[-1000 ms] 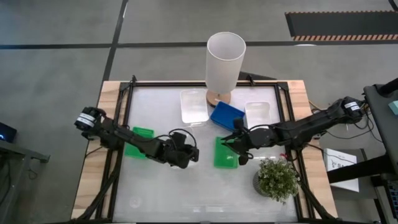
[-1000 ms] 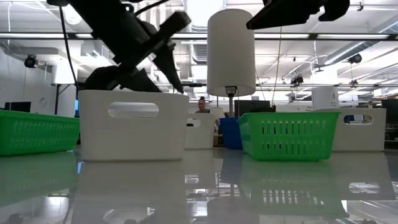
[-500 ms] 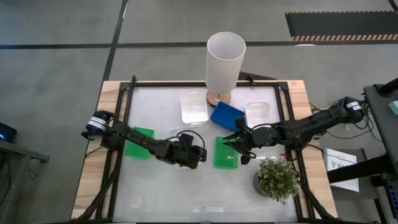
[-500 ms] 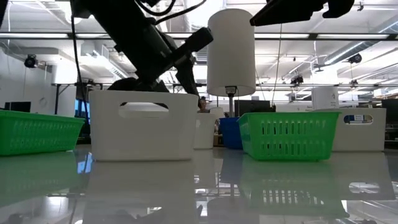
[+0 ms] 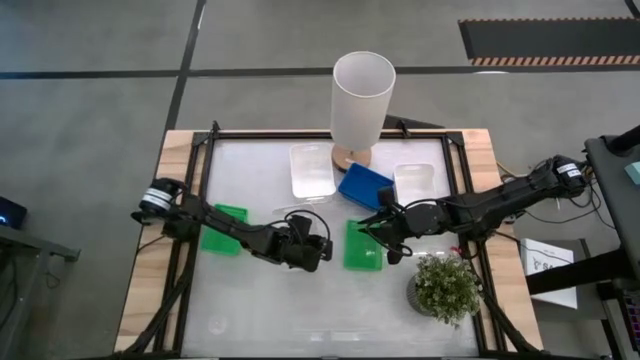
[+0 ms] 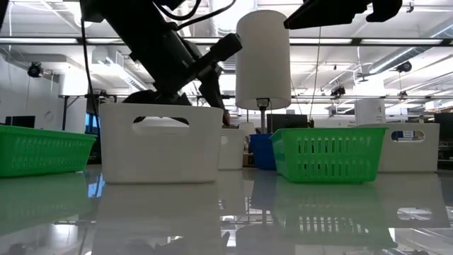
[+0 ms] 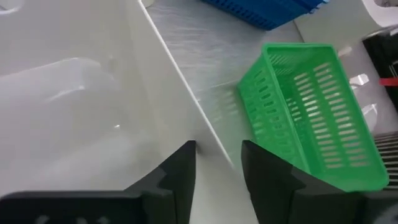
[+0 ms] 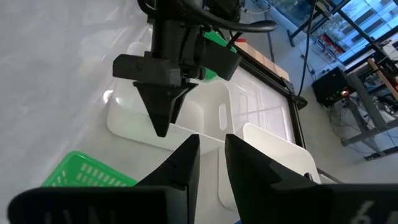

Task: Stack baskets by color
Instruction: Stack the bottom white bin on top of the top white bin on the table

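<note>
A white basket stands on the table near its middle, and my left gripper is closing on its wall; it also shows in the right wrist view as the white basket. My right gripper hangs high over a green basket, its fingers a little apart with nothing between them. A second green basket lies under my left arm. A blue basket and two more white baskets sit at the back. My left gripper straddles the white basket's side wall at its top rim, one finger inside the basket and one outside. The fingers slant down onto it from the table's left. The basket stands upright with its bottom on the table.
A tall white cylinder stands at the far edge between the back baskets. A potted plant is at the near right, close to my right arm. The near half of the table has free room.
My left gripper has gone toward the table's right edge and sunk a little. The white basket has slid along the table to the right with it, staying upright. My right arm has kept still.
</note>
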Robot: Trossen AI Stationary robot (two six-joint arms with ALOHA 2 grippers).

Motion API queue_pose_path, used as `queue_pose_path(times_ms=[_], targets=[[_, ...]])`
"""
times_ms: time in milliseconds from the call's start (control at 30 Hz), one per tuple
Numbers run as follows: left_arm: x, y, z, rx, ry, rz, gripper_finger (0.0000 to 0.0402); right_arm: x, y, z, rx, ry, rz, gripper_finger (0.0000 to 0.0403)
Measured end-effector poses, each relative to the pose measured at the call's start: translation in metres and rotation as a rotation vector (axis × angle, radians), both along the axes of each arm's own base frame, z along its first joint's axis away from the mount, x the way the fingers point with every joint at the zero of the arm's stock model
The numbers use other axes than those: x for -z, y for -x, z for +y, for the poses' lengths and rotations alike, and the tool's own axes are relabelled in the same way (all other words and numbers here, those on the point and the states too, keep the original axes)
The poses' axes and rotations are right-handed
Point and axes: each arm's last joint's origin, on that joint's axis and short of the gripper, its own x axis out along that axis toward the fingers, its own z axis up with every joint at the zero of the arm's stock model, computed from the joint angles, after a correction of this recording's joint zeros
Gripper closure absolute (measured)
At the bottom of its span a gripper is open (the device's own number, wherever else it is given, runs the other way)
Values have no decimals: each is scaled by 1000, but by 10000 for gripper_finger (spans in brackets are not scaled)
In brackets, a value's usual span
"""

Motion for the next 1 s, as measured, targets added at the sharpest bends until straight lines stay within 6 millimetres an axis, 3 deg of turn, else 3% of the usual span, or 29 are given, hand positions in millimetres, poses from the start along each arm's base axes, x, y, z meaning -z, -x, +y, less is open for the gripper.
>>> queue_pose_path(times_ms=[267, 533, 700, 1000], targets=[[-9, 8, -13, 135, 9, 41, 393, 0, 0, 0, 0, 1, -1, 335], [-25, 28, -38, 475, 54, 145, 394, 0, 0, 0, 3, -6, -3, 335], [-38, 48, -57, 864, -27, 209, 394, 0, -1, 0, 5, -11, -7, 335], [-52, 72, -50, 1035, -69, 296, 349, -2, -1, 0, 10, -31, -26, 335]])
